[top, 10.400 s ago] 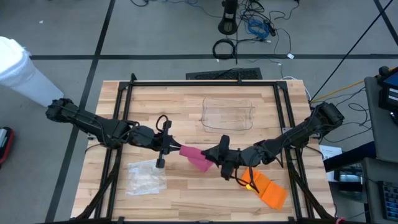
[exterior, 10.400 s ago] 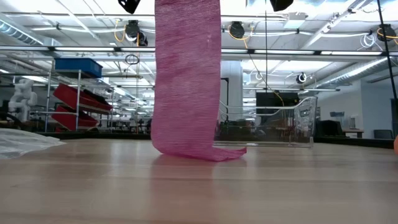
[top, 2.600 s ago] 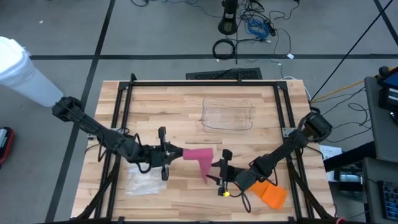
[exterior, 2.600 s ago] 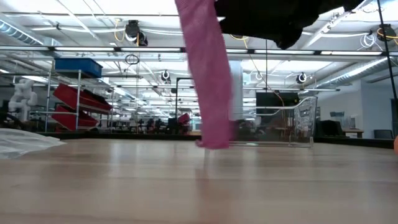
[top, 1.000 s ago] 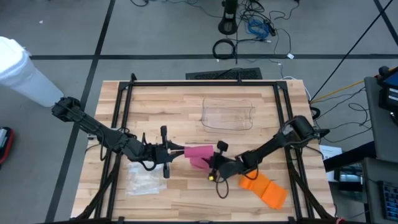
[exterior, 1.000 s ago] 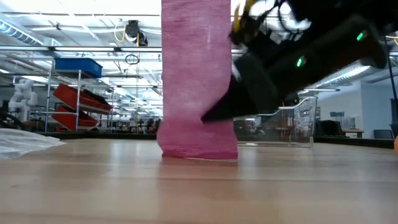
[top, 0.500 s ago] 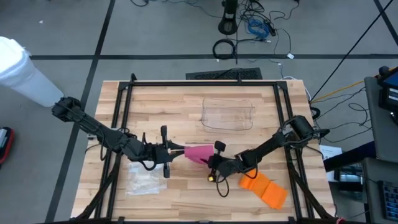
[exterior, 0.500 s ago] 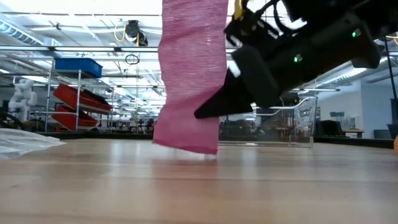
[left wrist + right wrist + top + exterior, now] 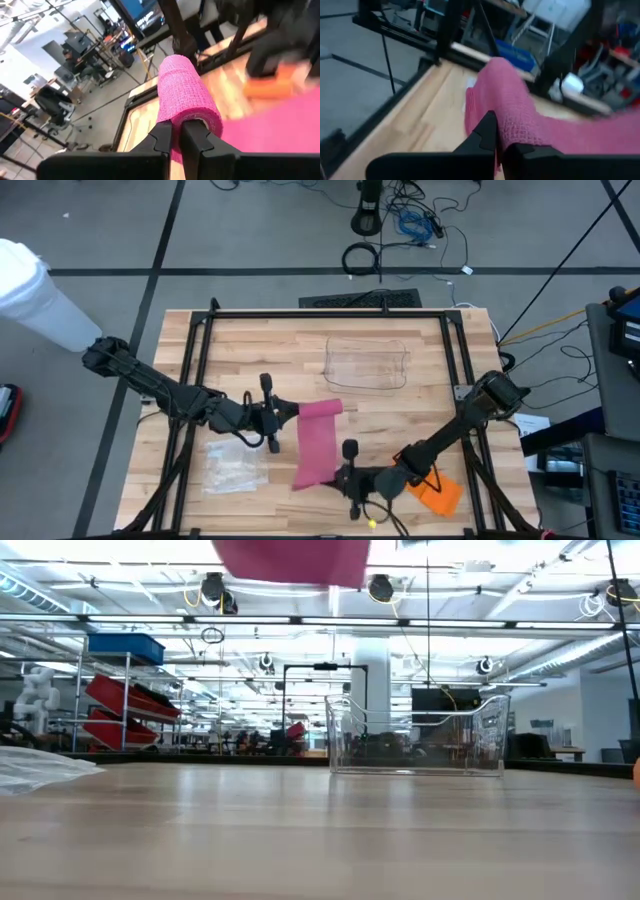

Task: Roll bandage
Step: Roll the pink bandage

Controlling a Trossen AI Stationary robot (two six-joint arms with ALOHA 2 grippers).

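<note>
A pink bandage shows in the high view as a roll with a strip drawn out toward the table's near edge. My left gripper is shut on the roll, left of it. My right gripper is shut on the strip's free end near the near edge. In the low view only the bandage's lower edge shows, at the picture's top, well above the tabletop. My left gripper pinches the roll's near end between its two fingers, coming level from the table's left. The roll sticks out past the fingertips, lifted clear of the table. My right gripper pinches the strip's free end between its two fingers, coming level from the table's right. The strip runs from it toward the roll, off the table.
A clear plastic box stands at the far middle and shows in the low view. An orange bandage lies at the near right. A crumpled clear bag lies at the near left.
My right gripper has gone toward the table's near edge with the strip's end. The strip, which hung straight down to the table, is now drawn out long between the two grippers and lifted clear of the tabletop. The roll has stayed in my left gripper.
</note>
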